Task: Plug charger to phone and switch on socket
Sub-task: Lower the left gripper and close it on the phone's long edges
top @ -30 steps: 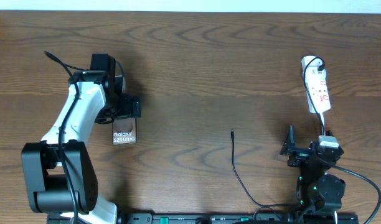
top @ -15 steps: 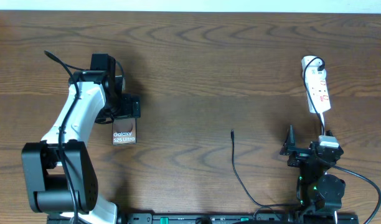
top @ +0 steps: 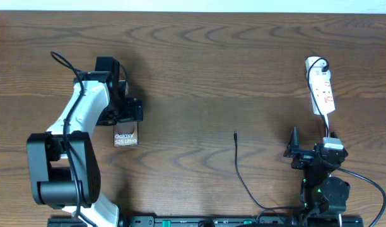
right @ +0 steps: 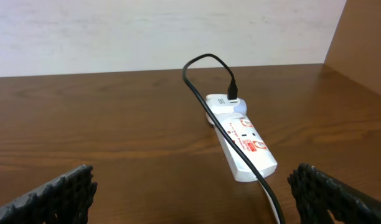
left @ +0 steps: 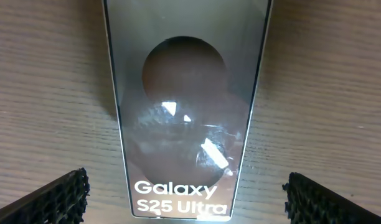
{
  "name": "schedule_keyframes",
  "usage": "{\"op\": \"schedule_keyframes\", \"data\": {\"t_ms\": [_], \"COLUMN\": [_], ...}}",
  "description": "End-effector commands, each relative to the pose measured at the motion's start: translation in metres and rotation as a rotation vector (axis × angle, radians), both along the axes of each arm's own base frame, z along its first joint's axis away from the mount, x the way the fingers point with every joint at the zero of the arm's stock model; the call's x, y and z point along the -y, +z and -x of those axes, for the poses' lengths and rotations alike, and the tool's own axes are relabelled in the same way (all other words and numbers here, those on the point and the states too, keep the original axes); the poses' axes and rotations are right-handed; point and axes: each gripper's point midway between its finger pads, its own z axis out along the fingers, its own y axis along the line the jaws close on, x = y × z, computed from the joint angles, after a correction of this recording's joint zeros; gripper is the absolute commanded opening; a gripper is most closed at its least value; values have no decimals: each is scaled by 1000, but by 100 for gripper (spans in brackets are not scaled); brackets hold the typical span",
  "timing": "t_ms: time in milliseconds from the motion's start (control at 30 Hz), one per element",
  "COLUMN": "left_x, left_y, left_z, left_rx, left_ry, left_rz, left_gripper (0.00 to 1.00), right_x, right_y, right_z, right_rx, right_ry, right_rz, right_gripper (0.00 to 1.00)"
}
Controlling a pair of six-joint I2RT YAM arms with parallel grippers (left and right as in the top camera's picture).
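A dark brown table (top: 199,75) with wavy wood grain fills the overhead view. Beyond its far edge stands a pale, faintly mottled wall (right: 147,31), and a brown wooden panel (right: 365,37) rises at the right of the right wrist view.

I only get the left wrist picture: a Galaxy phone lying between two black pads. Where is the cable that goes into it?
Observer: The charger tip lies loose on the table, right of the phone.
Visitor: And the socket?
Observer: The socket lies far to the right, ahead of the right gripper.
Visitor: Is that gripper holding anything?
Observer: No, it stands open and empty.
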Motion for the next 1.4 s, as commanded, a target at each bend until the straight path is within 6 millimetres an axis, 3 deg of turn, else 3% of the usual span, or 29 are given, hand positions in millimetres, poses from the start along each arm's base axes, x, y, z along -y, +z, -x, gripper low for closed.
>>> {"op": "schedule_keyframes", "data": {"t_ms": [0,400,1067,1367], "left_x": [-4,-8,-8,-8], "left_y": [-7,-11,-44,-44], "left_z": [3,0,8,4], "left_rx": [-18,-9,22,40], "left_ry": [-1,-1,-1,-6], "left_rz": [-17,-36,-36,-37], "left_gripper": [98,98,98,98], "right_x": [3,3,3,3], "right_y": [0,0,0,0], "right_z": [1,1,1,1], "right_rx": [4,4,4,4], "right_ry": [-18,-18,-17,-18], "right_rz": [-12,-12,-12,-12], "right_gripper": [99,99,99,99]}}
